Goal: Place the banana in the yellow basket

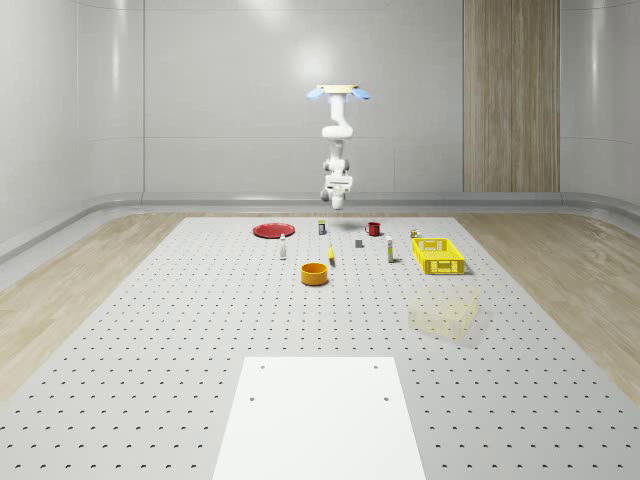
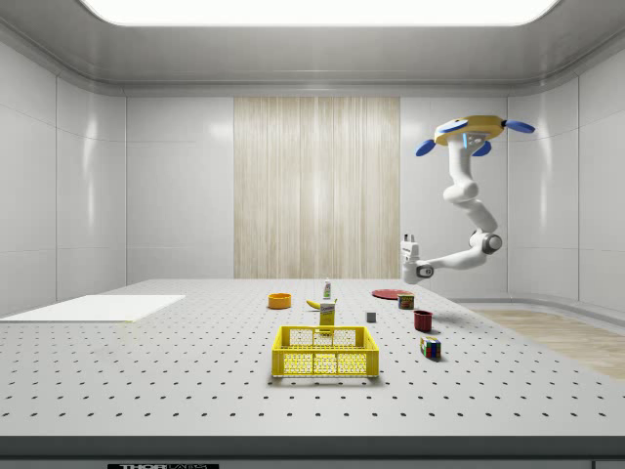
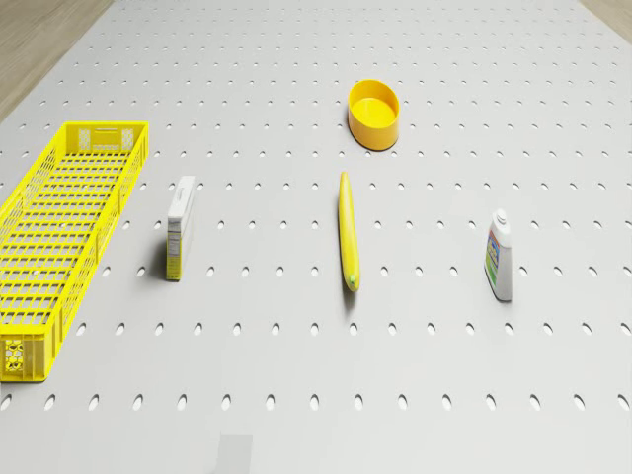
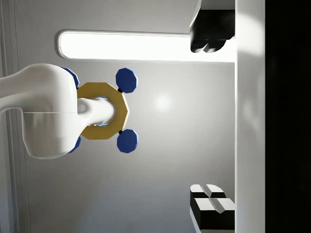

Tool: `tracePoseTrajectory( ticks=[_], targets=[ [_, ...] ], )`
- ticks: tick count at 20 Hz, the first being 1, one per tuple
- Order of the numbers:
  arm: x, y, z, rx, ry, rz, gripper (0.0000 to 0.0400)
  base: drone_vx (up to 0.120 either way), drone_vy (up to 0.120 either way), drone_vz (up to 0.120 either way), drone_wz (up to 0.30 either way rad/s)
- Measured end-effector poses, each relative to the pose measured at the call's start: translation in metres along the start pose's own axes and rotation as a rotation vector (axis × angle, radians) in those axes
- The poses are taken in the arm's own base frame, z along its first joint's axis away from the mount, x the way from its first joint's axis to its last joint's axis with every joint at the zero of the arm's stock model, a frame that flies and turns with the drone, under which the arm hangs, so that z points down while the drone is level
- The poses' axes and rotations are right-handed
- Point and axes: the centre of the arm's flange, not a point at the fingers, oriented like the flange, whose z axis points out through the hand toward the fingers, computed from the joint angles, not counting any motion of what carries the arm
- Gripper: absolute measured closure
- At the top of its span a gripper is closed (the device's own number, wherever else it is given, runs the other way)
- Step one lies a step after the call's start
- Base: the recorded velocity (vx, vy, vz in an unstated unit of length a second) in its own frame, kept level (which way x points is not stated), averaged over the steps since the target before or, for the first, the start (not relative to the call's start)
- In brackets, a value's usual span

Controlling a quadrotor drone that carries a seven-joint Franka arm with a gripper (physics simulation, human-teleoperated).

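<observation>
High above the far end of the perforated bench (image 1: 150,330), the drone (image 2: 471,132) hovers with its arm folded so the gripper (image 2: 411,249) points upward, its jaws apart and holding nothing, well clear of everything below. The banana (image 3: 348,230) lies flat on the bench between the orange bowl (image 3: 374,114) and a small carton (image 3: 179,225), well apart from the yellow basket (image 3: 39,237). To do this step well, I judge the arm should unfold and bring the jaws down across the banana's narrow width, near its middle, so it lifts level.
</observation>
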Motion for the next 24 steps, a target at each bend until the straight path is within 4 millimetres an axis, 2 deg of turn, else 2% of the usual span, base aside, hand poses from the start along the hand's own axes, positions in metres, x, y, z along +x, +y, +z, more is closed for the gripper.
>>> tracePoseTrajectory(
  ticks=[8, 12, 14, 17, 20, 24],
  targets=[
    [-0.014, -0.013, 0.002, -0.129, 0.138, -0.003, 0.0000, 0.120, -0.120, 0.000, 0.000],
    [-0.030, -0.028, 0.009, -0.297, 0.309, -0.007, 0.0000, 0.120, -0.120, 0.000, 0.000],
    [-0.041, -0.040, 0.019, -0.429, 0.441, -0.011, 0.0000, 0.120, -0.120, -0.120, 0.000],
    [-0.060, -0.058, 0.047, -0.703, 0.715, -0.018, 0.0000, 0.120, -0.027, -0.120, 0.000],
    [-0.071, -0.068, 0.093, -1.054, 1.065, -0.026, 0.0000, 0.120, 0.000, -0.120, 0.000],
    [-0.060, -0.056, 0.155, -1.520, 1.525, -0.035, 0.0000, 0.020, 0.000, -0.090, 0.000]
  ],
)
